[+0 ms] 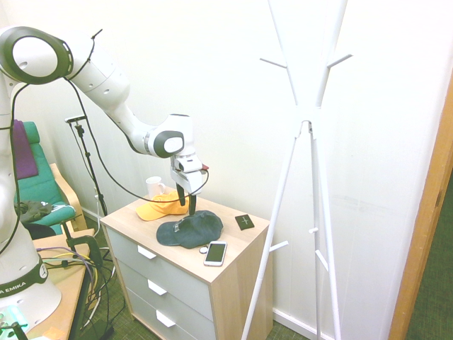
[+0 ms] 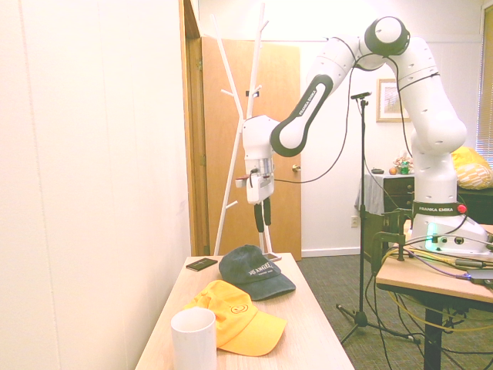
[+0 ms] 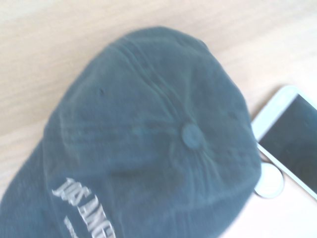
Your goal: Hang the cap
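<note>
Pale room with white walls and a wooden door; against one wall, a light-wood chest of drawers with grey fronts and white handles, its tabletop [image 1: 233,244] carrying everything. Beside it, near the corner, a tall white coat stand [image 1: 304,127] with slanted legs and upward pegs, all pegs bare. White Franka arm [image 1: 106,85] reaching in over the tabletop, "FRANKA EMIKA" printed on its base. Open floor beside the chest toward the stand; tabletop edges free on the front and stand side.

On the tabletop, a dark navy-blue fabric baseball cap [image 1: 190,229] lying crown up, roughly mid-surface, brim pointing left in the second exterior view. Directly above its crown, the jaws [image 1: 185,204] pointing straight down, spread apart, gripping nothing; the tips do not touch the fabric. White lettering on the cap front, partly legible as "LOS ANGE…" in the wrist view.

Just beside the navy cap, an orange-yellow fabric cap [image 1: 163,207] with a small smiley face on its front, touching or nearly so. Beyond that, a plain white mug [image 1: 154,187]. Near the front edge, a white smartphone [image 1: 215,253] with dark screen, a small round white disc [image 3: 269,181] beside it against the navy cap's rim. Toward the stand side, a small flat black square [image 1: 244,222].
</note>
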`<state>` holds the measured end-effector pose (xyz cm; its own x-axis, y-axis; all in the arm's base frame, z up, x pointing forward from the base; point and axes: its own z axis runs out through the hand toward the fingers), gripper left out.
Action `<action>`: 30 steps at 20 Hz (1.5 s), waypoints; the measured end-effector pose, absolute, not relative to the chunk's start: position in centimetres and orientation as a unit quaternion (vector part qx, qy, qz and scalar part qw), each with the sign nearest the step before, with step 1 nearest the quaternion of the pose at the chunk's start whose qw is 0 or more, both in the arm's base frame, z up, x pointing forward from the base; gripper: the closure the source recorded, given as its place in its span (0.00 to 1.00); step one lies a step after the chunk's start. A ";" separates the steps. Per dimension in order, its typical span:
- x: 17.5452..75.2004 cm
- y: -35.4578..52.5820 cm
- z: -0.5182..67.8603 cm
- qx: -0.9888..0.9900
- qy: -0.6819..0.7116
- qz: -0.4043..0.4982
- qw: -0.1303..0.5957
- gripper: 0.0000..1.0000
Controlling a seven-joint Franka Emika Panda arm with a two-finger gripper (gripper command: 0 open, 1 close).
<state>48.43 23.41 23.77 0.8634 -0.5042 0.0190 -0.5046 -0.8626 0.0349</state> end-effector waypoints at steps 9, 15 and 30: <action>50.3 23.4 18.5 0.974 -0.227 0.020 0.004 0.00; 51.1 24.8 18.3 0.978 -0.205 0.040 0.006 1.00; 51.8 25.4 18.4 0.980 -0.194 0.047 0.013 1.00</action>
<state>51.83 25.35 18.38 0.9202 -0.3792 0.0973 -0.3815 -0.9243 0.0062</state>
